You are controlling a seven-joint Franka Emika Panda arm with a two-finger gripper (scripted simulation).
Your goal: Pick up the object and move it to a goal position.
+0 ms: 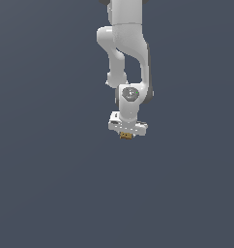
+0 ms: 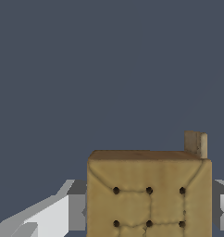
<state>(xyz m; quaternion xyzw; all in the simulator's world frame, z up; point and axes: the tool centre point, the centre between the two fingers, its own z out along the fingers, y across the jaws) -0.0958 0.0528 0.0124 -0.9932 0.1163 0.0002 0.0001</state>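
Wrist view shows the object [image 2: 149,194], a tan-brown block with dark dots on its face, sitting between the gripper's grey fingers [image 2: 77,210], which close narrowly on its sides. Its long axis cannot be told. Exterior view: it peeks out beneath the white gripper [image 1: 125,135]. No writing shows.

White arm [image 1: 128,43] reaching down from the top of the exterior view, bent at the elbow, wrist [image 1: 130,99] pointing straight down. Gripper [image 1: 125,135] low under the wrist, its wide white body level and tilted slightly toward the exterior view's right, fingers closed on the block [image 2: 148,194]. In the wrist view, grey-white fingers [image 2: 77,208] pressing against both sides of the block.
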